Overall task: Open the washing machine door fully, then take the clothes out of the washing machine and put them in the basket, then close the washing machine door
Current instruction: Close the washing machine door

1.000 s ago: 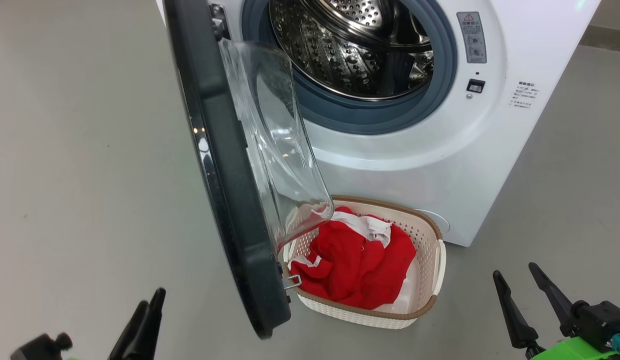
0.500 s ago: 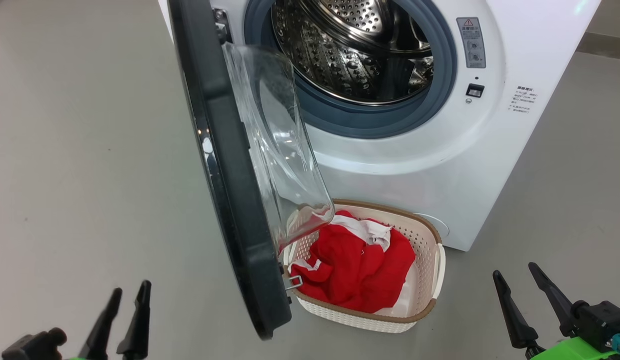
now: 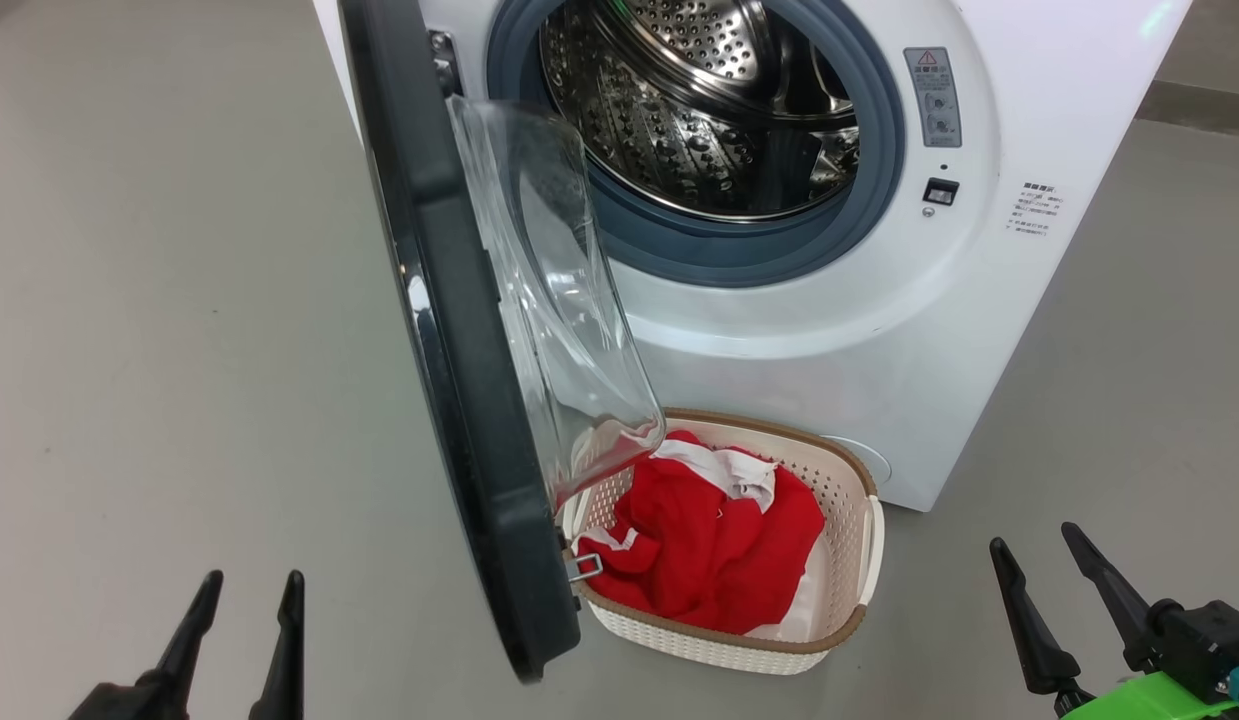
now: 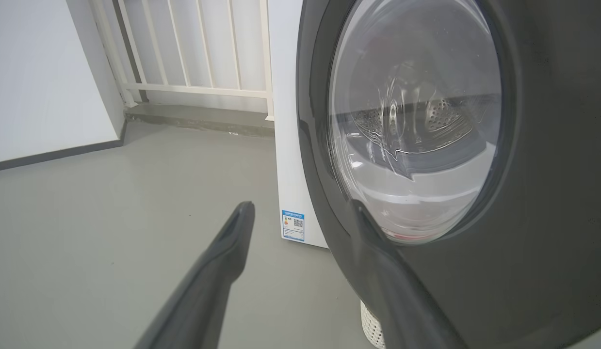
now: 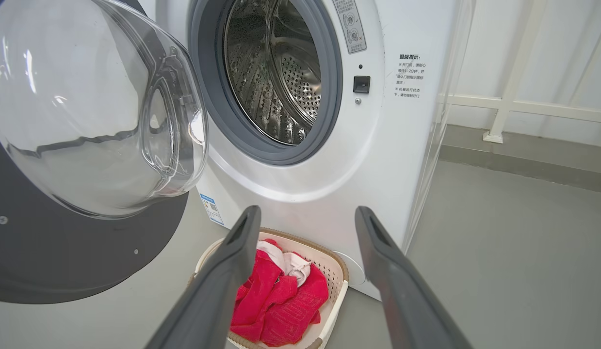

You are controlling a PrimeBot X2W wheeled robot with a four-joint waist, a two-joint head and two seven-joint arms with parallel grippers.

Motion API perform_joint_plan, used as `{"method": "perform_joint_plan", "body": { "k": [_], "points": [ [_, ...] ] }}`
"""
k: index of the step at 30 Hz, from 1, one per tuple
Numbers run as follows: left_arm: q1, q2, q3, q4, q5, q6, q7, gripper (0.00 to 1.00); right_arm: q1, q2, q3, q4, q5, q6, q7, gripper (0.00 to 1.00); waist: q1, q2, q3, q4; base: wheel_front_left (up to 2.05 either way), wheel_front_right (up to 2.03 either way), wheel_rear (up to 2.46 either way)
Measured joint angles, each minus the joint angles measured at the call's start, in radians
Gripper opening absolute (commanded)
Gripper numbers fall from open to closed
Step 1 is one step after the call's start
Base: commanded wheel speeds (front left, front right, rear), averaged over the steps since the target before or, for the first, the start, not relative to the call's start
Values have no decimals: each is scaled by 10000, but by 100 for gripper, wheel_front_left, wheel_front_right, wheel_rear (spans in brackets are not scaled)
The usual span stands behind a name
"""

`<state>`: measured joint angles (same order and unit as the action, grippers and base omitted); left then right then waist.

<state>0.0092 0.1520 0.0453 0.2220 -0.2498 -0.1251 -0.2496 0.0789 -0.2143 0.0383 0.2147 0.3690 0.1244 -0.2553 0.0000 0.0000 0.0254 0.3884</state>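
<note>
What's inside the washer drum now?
Bare steel drum wall shows, no fabric; its lowest front part is hidden behind the rubber ring. The red clothes lie in the basket.

The washing machine (image 3: 829, 340) was white, its rubber ring (image 3: 719, 258) blue-grey, its drum (image 3: 679, 130) shiny steel dotted with holes. The washing machine door (image 3: 459, 400) had a glossy black rim around clear glass. The clothes (image 3: 709, 560) were bright red with white trim — the basket (image 3: 845, 510) cream and perforated, rimmed in brown. The floor (image 3: 179, 300) was plain grey.

The clothes (image 3: 714, 555) lie in the basket (image 3: 847, 478), before the washer (image 3: 829, 330), right of its open door (image 3: 459, 380).
</note>
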Motion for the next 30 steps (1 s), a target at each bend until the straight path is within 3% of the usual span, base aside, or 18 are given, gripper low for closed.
{"method": "perform_joint_plan", "body": {
  "k": [7,30],
  "points": [
    [149,-476,483,-186,828,0,0,100,8,2,-38,-8,-10,0,0,100,0,1,-76,-37,0,0,0],
    [333,-570,581,-111,1034,0,0,100,205,38,-127,-19,-12,0,0,100,0,0,-97,-77,0,0,0]
  ]
}}
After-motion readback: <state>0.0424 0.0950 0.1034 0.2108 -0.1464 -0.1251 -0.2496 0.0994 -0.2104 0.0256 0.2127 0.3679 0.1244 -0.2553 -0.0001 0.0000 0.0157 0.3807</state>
